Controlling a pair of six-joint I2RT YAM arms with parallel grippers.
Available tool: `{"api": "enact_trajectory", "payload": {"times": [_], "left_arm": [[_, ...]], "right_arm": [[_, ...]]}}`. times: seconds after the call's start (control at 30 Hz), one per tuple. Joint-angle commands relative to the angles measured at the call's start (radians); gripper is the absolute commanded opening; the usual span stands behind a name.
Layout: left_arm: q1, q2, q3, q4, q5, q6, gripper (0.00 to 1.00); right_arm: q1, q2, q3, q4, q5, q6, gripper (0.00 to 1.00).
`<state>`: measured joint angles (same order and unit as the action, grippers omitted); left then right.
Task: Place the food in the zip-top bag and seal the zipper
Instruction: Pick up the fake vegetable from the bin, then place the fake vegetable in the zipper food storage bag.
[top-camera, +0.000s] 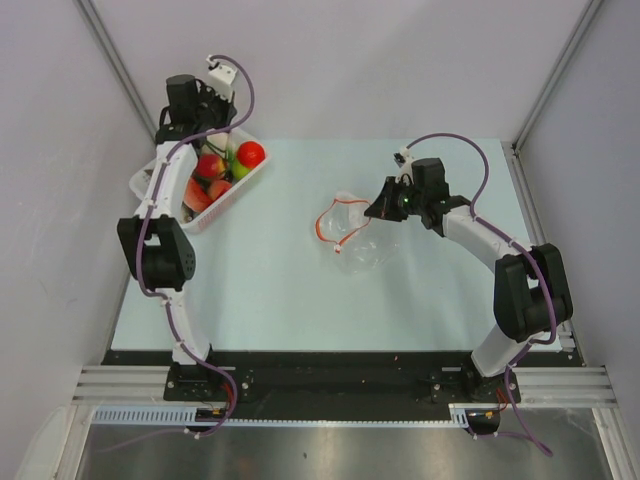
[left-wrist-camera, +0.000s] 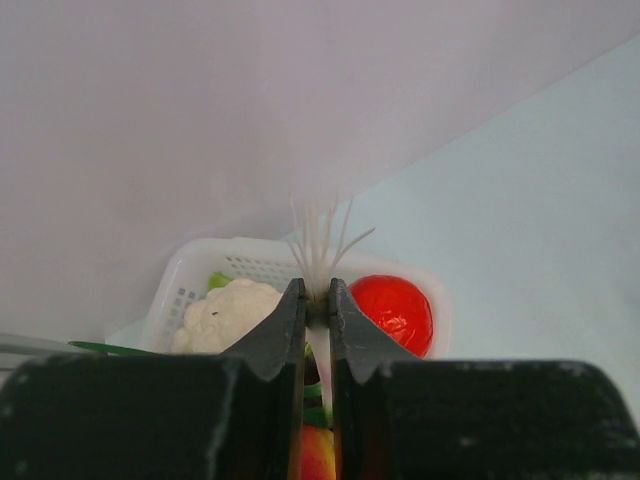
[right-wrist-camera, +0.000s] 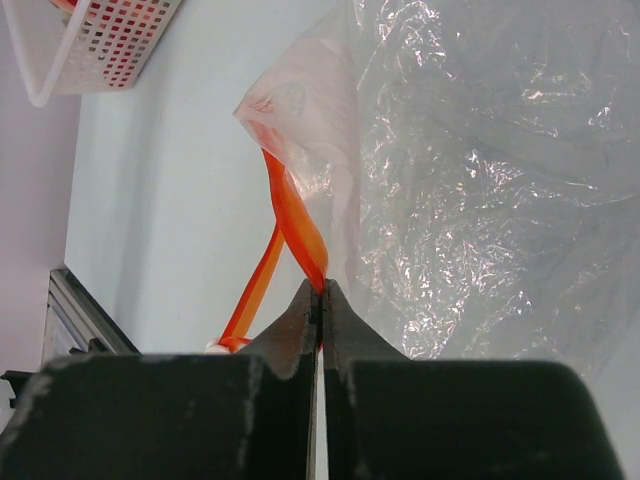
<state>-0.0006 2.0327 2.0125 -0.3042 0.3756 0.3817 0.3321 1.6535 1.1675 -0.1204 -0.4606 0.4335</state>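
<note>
The basket (top-camera: 232, 197) crowds the desk's (top-camera: 280, 290) far-left corner, the left arm (top-camera: 160, 195) over it. The bag (top-camera: 360, 250) lies right of centre. Between them and along the near edge is open passage.

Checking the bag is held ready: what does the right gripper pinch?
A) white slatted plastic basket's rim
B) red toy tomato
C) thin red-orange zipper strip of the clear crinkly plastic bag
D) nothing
C: the right gripper is shut on the thin red-orange zipper strip at the clear crinkly plastic bag's mouth.
</note>
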Motion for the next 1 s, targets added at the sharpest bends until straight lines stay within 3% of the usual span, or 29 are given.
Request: {"api": "enact_trajectory", "payload": {"times": [0.0,0.27,0.37,0.63,0.8,0.97], "left_arm": [[-0.002,-0.091,0.071,0.071,-0.023,-0.062,0.00],[-0.002,-0.129,0.084,0.091,-0.073,-0.060,0.00],[-0.002,-0.169,0.072,0.088,-0.008,-0.096,0.00],[-0.067,-0.470,-0.267,0.364,0.186,-0.274,0.00],[-0.186,-0.635,-0.463,0.471,0.282,-0.294,0.00],[-0.353,-0.782,-0.601,0.574,0.329,-0.270,0.00]], "right_arm": [[0.004,-0.018,0.043,0.034,-0.023,0.007,0.00],[0.004,-0.017,0.057,0.050,-0.059,0.053,0.00],[0.004,-0.018,0.061,0.060,-0.095,0.079,0.00],[-0.011,-0.020,0.073,0.157,-0.265,0.227,0.00],[-0.030,-0.015,0.072,0.258,-0.406,0.411,0.00],[-0.050,0.015,0.041,0.473,-0.527,0.603,0.00]]}}
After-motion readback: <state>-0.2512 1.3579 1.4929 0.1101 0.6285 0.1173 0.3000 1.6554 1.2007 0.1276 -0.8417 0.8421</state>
